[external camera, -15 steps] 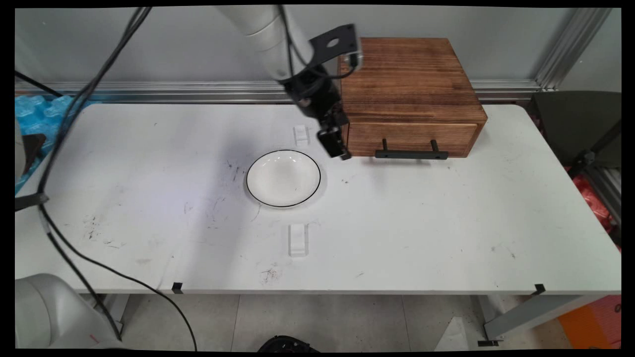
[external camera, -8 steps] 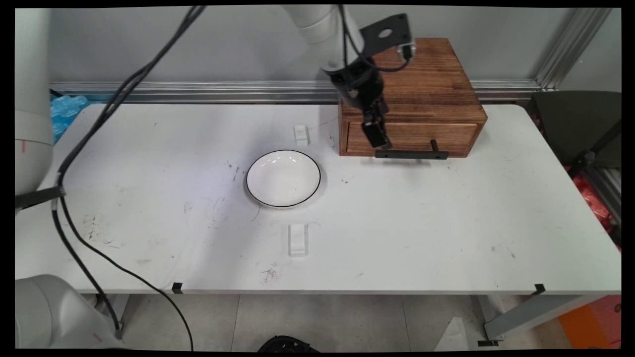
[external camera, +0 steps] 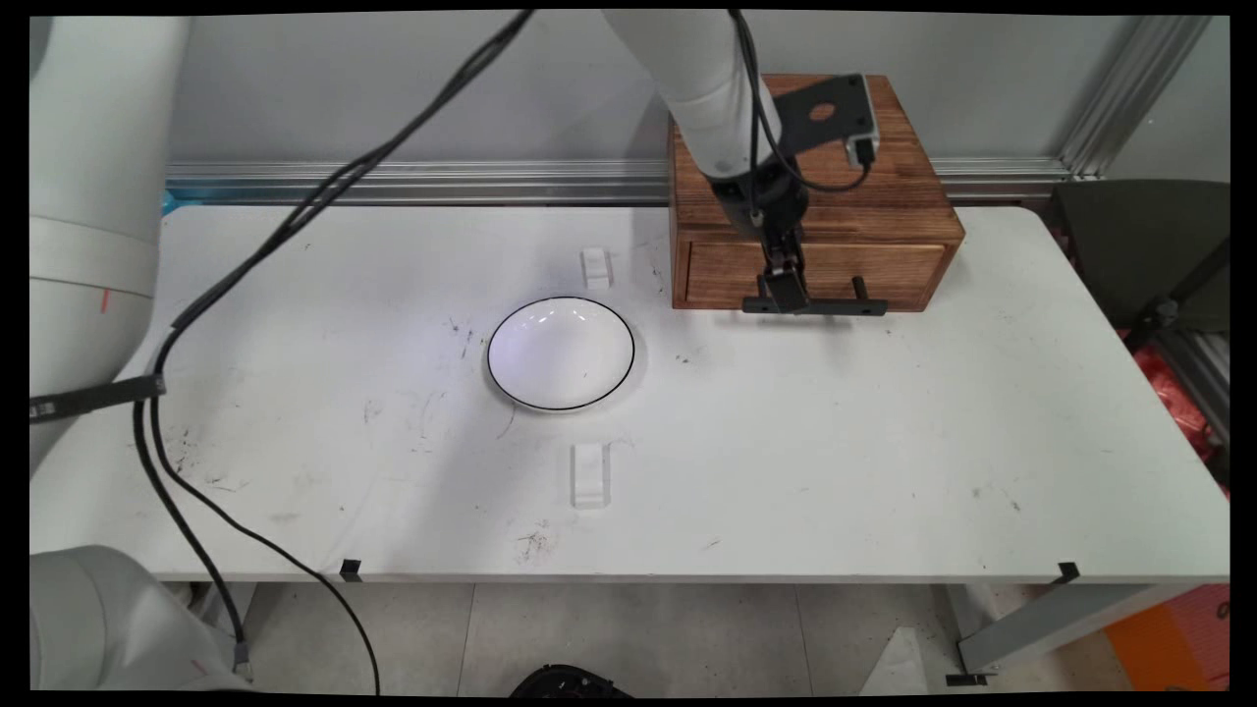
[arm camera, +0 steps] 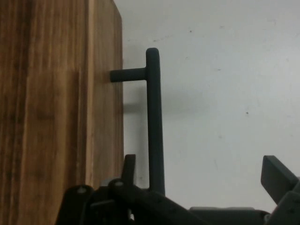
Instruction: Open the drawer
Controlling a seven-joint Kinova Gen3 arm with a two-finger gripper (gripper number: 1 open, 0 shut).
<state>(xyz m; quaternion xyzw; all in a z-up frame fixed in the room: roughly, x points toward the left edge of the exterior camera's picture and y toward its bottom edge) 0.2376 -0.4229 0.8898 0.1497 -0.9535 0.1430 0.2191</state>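
A brown wooden drawer box (external camera: pixel 913 196) stands at the back right of the white table (external camera: pixel 884 442). Its drawer front (external camera: pixel 889 270) is closed and carries a black bar handle (external camera: pixel 835 307). My gripper (external camera: pixel 786 295) hangs right in front of the drawer, down at the left part of the handle. In the hand view the wooden box (arm camera: pixel 51 117) fills the left side and the handle (arm camera: pixel 154 122) runs up between my fingers, close to the left finger (arm camera: pixel 129 164). The right finger (arm camera: pixel 276 173) stands far off. The gripper (arm camera: pixel 202 168) is open around the bar and holds nothing.
A white plate with a thin black rim (external camera: pixel 561 353) lies mid-table, left of the box. A small white block (external camera: pixel 595 267) sits behind the plate and another (external camera: pixel 590 474) in front of it. Black cables (external camera: pixel 295 206) hang across the left half.
The gripper has travelled right from the box's left front corner, across the drawer front, and dropped to the handle.
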